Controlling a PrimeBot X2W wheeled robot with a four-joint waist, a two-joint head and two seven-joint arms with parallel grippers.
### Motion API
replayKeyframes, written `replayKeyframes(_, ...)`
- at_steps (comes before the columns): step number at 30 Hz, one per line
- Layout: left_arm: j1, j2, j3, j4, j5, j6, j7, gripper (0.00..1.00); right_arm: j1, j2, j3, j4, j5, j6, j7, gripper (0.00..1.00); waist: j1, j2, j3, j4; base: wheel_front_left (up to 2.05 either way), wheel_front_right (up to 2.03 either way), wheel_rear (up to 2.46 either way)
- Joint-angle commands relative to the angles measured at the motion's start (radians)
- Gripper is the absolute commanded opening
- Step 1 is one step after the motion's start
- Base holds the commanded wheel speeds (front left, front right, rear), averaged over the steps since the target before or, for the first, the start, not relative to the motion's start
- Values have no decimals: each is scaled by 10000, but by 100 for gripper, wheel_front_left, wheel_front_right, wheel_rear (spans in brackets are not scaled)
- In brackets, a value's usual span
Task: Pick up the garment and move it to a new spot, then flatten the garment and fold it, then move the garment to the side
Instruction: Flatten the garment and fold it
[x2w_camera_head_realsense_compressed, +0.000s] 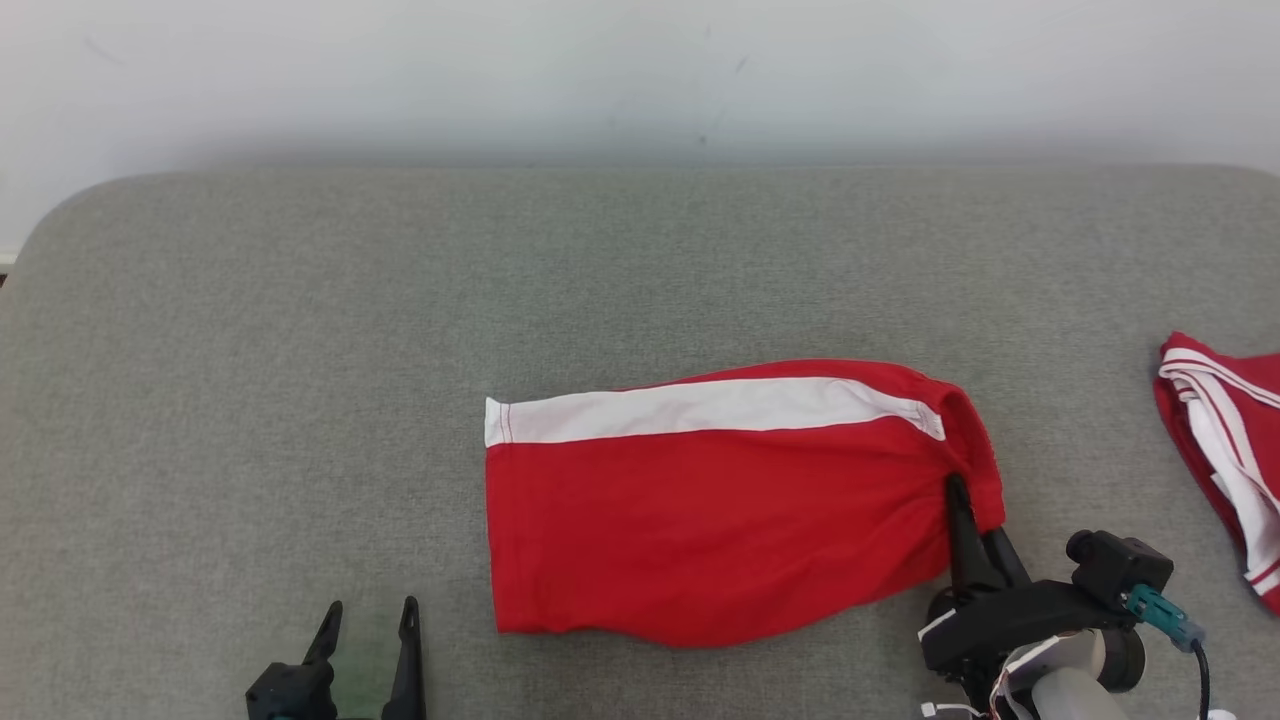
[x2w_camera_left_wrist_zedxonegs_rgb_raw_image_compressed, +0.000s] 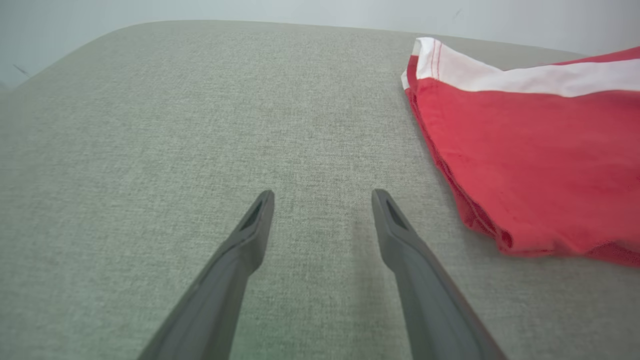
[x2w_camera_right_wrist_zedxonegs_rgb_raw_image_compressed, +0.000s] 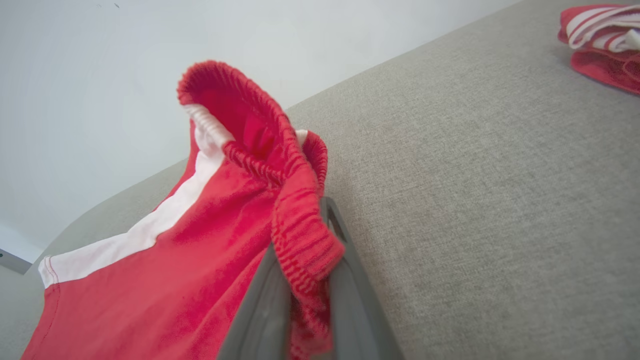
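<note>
Right gripper (x2w_camera_head_realsense_compressed: 972, 522) pinched tight on the elastic waistband at the right end of the shorts (x2w_camera_head_realsense_compressed: 720, 520), band lifted a bit. Left gripper (x2w_camera_head_realsense_compressed: 372, 620) jaws wide apart, holding nothing, over bare grey cushion (x2w_camera_head_realsense_compressed: 300, 350) left of the shorts. Shorts lie mid-cushion, white stripe on far side; another red-white garment (x2w_camera_head_realsense_compressed: 1225, 440) well apart at right edge.

**Bench surface and load**

Bench (x2w_camera_head_realsense_compressed: 250, 350): grey woven fabric cover, rounded far-left corner, far edge against a pale wall (x2w_camera_head_realsense_compressed: 640, 70). Two items lie on it.
(1) Red garment (x2w_camera_head_realsense_compressed: 720, 540), near the front edge and right of centre, folded to a rough rectangle and mostly flat. A white band (x2w_camera_head_realsense_compressed: 710, 408) runs along its far side. The elastic waistband (x2w_camera_right_wrist_zedxonegs_rgb_raw_image_compressed: 295, 200) at its right end is raised off the fabric.
(2) A second garment (x2w_camera_head_realsense_compressed: 1225, 440), red with white stripes, bunched at the right edge, well apart from the first.
</note>
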Motion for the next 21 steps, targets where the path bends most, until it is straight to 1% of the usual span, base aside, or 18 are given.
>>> replayKeyframes(1,102,-13,-21,45,87,-50,-29,100,-35,-74,117,-86,55,3,-9,0,0,0,-172,-209,0,0,0)
replayKeyframes(3,118,-13,-81,89,58,-35,-29,100,-146,-161,435,-195,143,3,-11,0,0,0,-211,-285,0,0,0)
replayKeyframes(7,126,-10,-216,156,-69,-7,-29,100,-360,-258,1635,-476,476,3,75,0,0,0,-261,-319,0,0,0)
replayKeyframes(12,172,-11,-454,190,-214,-7,-29,100,-631,-302,3094,-1196,1152,3,442,0,0,0,-326,-65,0,0,0)
replayKeyframes(14,186,-12,-527,207,-271,6,-29,100,-732,-310,3680,-1494,1396,3,640,0,0,0,-352,128,0,0,0)
replayKeyframes(15,191,-11,-602,218,-326,29,-29,100,-879,-280,4185,-1682,1591,3,852,0,0,0,-374,361,0,0,0)
replayKeyframes(16,204,-14,-641,212,-361,54,-29,100,-959,-243,4403,-1723,1695,3,923,0,0,0,-390,477,0,0,0)
replayKeyframes(18,232,-12,-728,217,-398,84,-29,100,-1169,-206,4789,-1641,1769,3,1021,0,0,0,-418,764,0,0,0)
replayKeyframes(21,253,-14,-830,237,-470,91,-29,100,-1491,-71,5235,-1207,1779,3,1099,0,0,0,-445,1210,0,0,0)
